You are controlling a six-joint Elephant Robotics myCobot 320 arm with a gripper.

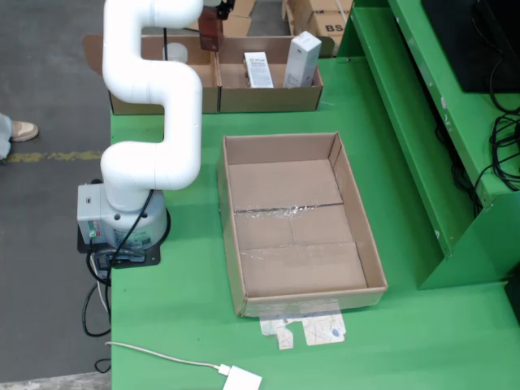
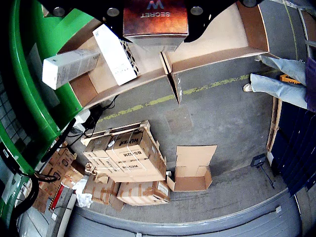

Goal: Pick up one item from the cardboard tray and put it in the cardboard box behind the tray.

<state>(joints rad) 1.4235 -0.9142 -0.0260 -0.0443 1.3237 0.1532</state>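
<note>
In the still view, my gripper is at the top, shut on a copper-brown carton. It holds the carton above the two cardboard boxes at the back, near the wall where the left box meets the right box. The right box holds two white cartons. The cardboard tray mid-table shows only bare cardboard and tape. In the wrist view the copper carton sits between the black fingers, over the boxes' shared wall. The white cartons lie to its left.
The white arm's base stands left of the tray. A green shelf unit runs along the right. A white cable and adapter and paper scraps lie at the front. A person's legs and stacked cartons are on the floor beyond.
</note>
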